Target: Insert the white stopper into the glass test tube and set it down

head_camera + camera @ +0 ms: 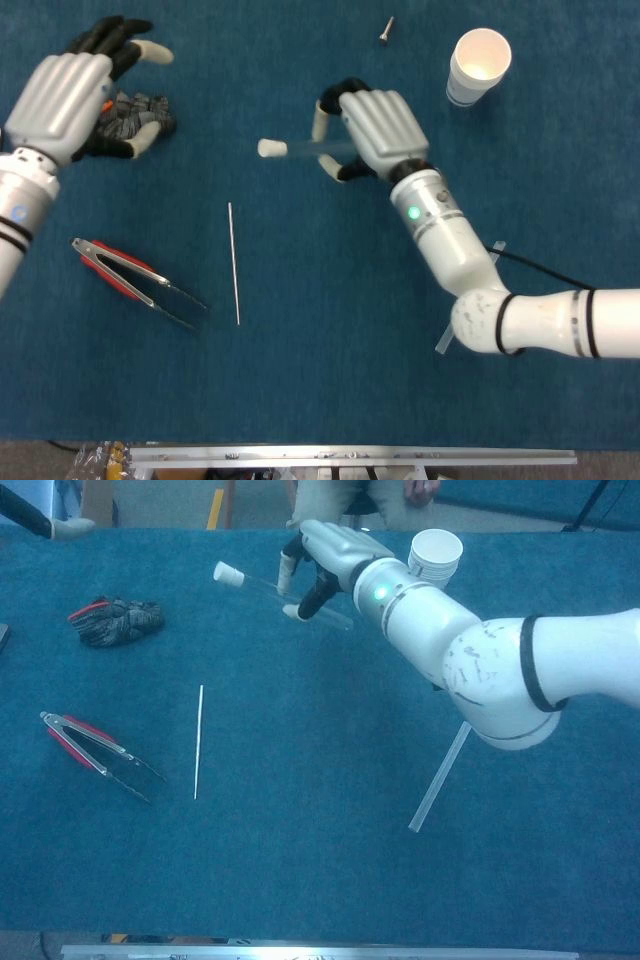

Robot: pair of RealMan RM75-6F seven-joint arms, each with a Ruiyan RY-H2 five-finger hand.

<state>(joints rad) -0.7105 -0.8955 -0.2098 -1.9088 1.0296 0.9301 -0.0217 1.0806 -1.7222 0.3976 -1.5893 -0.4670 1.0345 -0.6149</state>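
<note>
Glass is what we are handling: the tube (312, 149), with the stopper (269, 148) seated in its left end, sits level in our right hand (372, 127), fingers pinching it round its middle, above the table (320, 360). We judge it light, slick and brittle, best held mid-length with mild pressure. Our left hand (70, 95) hangs spread, holding nothing; no writing is legible on the cup (477, 64).

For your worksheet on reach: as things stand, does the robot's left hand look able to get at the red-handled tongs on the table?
Probably yes. The left hand is open and holds nothing, and the tongs lie on that arm's side with only bare blue cloth around them. The dark glove under the hand is not in the way.
</note>
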